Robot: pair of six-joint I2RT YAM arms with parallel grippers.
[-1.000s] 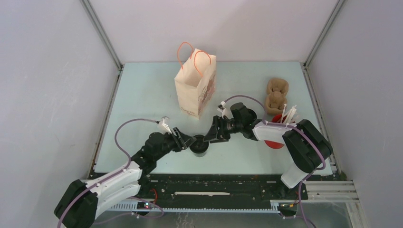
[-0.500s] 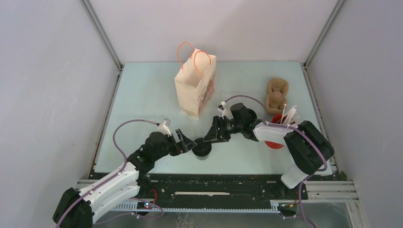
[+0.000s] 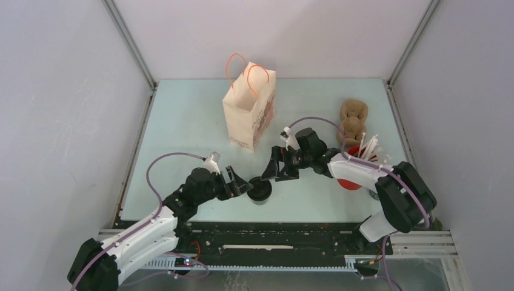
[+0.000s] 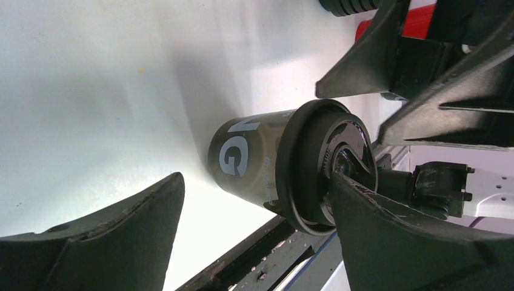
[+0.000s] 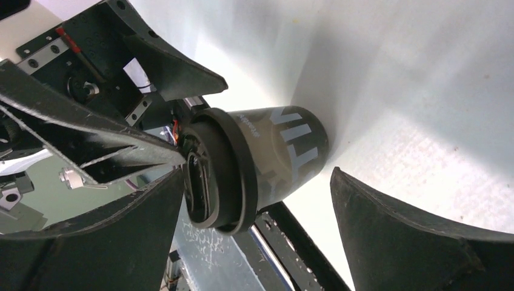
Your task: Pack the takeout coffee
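Coffee cup (image 3: 260, 191) stands upright on the table (image 3: 182, 121) near its front edge, black lid (image 4: 312, 176) on, grey lettering on its side. It sits between the two grippers.

The left arm stretches low from its base at the bottom left, forward and to the right, so that the left gripper (image 3: 245, 185) points at the coffee cup from the left. Its jaws are spread wide with the coffee cup just ahead of them. In the left wrist view one finger (image 4: 109, 242) is clear of the cup wall, and the other overlaps the lid rim; I cannot tell whether that one touches.

The right arm folds back from its base at the right, its forearm passing over the red cup (image 3: 347, 180), and the right gripper (image 3: 271, 171) comes in from behind and to the right. Its jaws also gape wide beside the coffee cup, gripping nothing. One finger (image 5: 424, 236) is plainly apart from it.

The paper bag (image 3: 248, 115) with orange handles stands open behind; what it holds cannot be seen. The red cup holds white sticks (image 3: 370, 145). The brown carrier (image 3: 353, 121) lies just beyond it.
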